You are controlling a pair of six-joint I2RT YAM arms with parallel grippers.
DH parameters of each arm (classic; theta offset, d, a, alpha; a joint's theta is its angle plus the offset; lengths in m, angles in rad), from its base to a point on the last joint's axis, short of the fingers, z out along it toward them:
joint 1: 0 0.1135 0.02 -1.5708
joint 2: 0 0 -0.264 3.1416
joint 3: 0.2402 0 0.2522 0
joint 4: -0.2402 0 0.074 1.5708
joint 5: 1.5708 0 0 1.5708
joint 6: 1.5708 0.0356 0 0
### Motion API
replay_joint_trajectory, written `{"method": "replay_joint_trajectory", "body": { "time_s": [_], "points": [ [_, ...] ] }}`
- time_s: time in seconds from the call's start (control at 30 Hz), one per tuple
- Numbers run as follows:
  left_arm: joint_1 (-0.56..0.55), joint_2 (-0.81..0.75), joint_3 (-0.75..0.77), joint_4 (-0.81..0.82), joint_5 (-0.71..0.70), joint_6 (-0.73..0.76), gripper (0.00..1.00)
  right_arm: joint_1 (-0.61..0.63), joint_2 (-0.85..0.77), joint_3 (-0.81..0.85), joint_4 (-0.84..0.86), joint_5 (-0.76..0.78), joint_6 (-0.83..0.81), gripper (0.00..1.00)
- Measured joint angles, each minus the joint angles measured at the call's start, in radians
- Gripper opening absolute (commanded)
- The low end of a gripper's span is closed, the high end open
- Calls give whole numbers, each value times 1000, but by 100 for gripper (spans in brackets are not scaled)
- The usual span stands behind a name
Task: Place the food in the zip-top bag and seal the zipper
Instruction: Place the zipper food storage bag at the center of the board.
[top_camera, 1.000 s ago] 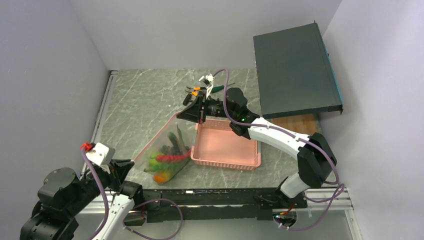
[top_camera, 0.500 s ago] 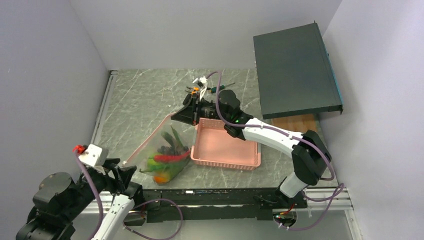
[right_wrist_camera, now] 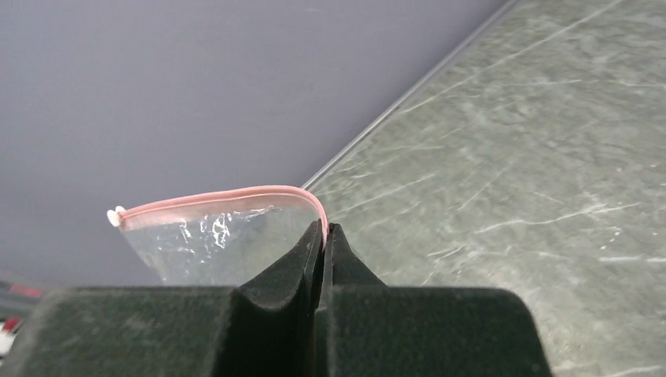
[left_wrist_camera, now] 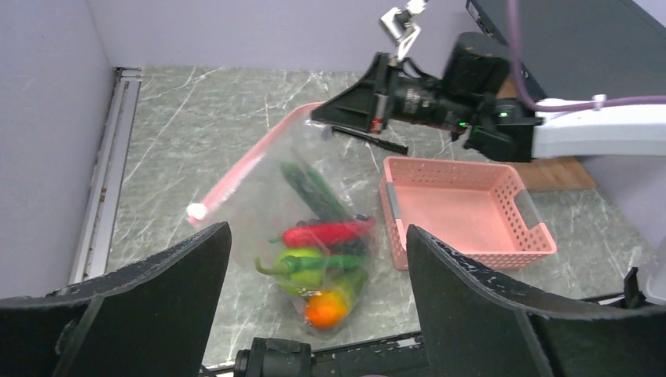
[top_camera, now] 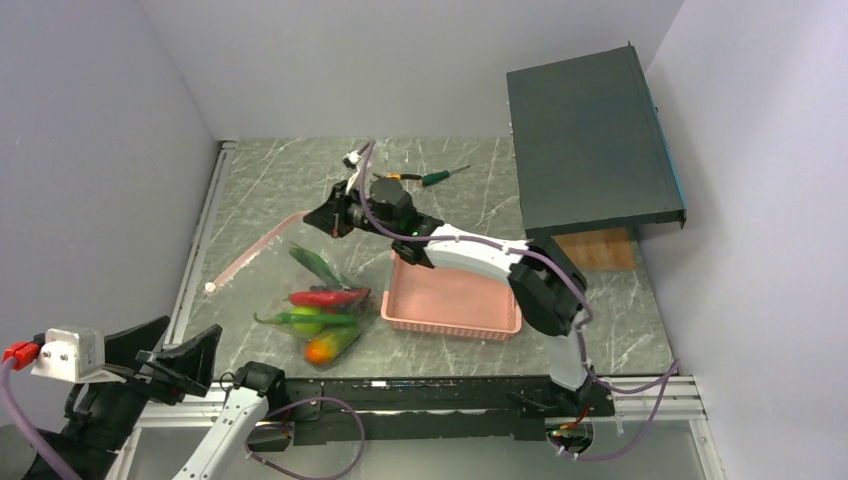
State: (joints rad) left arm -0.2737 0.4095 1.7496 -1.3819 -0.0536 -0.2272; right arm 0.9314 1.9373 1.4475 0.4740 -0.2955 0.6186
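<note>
zip-top bag (left_wrist_camera: 259,184) holds green peppers (left_wrist_camera: 312,188), red chilli (left_wrist_camera: 326,233), mango (left_wrist_camera: 326,308); pink basket (left_wrist_camera: 471,255) beside.

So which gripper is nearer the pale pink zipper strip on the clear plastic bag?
Right. The right gripper is clamped shut on the pale pink zipper strip at its far end; the left gripper hangs open, well short of the strip's near end, touching nothing.

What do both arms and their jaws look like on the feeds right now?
Both arms match: white link shells between chunky black joints, each trailed by a looping purple cable. The right arm shows a small green light near its wrist. The left arm carries a white block with a red plug. The jaws are matte black, broad and wedge-shaped.
</note>
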Motion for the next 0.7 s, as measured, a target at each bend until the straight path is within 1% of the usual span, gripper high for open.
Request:
{"method": "replay_joint_trajectory", "body": {
  "time_s": [0.07, 0.1, 0.27, 0.3, 0.33, 0.43, 0.47, 0.57, 0.7],
  "points": [
    [0, 0, -2, 1, 5, -19, 87, 1, 72, 64, -16, 35, -5, 6],
    [0, 0, -12, 3, 9, -29, 87, 1, 114, 102, -27, 52, -9, 12],
    [0, -6, -88, 9, 38, -78, 88, 1, 279, 255, -114, 105, -38, 26],
    [0, -7, -97, 9, 41, -86, 88, 2, 304, 280, -140, 114, -49, 30],
    [0, -8, -103, 10, 47, -93, 88, 2, 322, 299, -165, 125, -60, 36],
    [0, -14, -106, 16, 58, -113, 88, 3, 334, 332, -259, 166, -108, 57],
    [0, -16, -106, 22, 60, -119, 88, 5, 334, 347, -290, 183, -128, 62],
    [0, -26, -106, 40, 60, -135, 89, 17, 320, 386, -387, 240, -193, 70],
    [0, -42, -119, 77, 59, -157, 92, 38, 227, 393, -591, 323, -276, 75]
  ]
}}
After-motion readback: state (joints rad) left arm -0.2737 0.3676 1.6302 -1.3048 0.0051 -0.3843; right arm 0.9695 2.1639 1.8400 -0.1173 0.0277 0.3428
